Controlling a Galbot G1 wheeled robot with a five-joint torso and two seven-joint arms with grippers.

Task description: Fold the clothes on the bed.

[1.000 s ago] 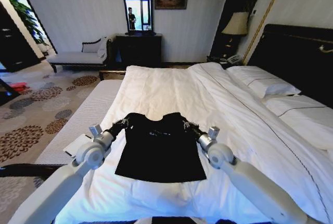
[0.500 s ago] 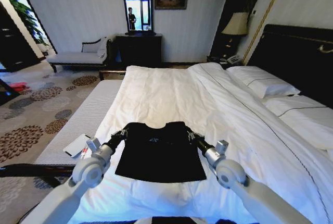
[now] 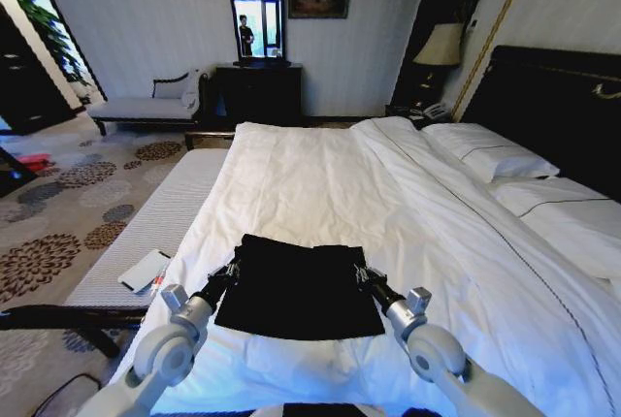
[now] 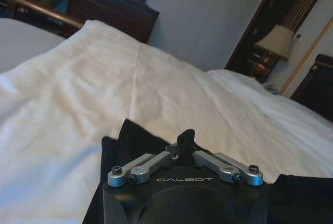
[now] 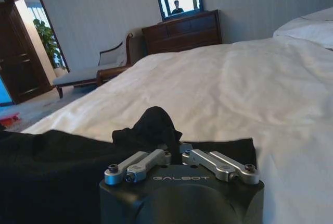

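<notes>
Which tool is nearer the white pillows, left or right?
Right. The right tool grips the T-shirt on the pillows' side; the left tool grips its opposite edge.

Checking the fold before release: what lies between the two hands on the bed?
In the head view, the folded black T-shirt spans between the left hand and right hand, both pinching its fabric.

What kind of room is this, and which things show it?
Probably a hotel bedroom: a large bed with white pillows, a bedside lamp, and a dresser with mirror by the far wall.
</notes>
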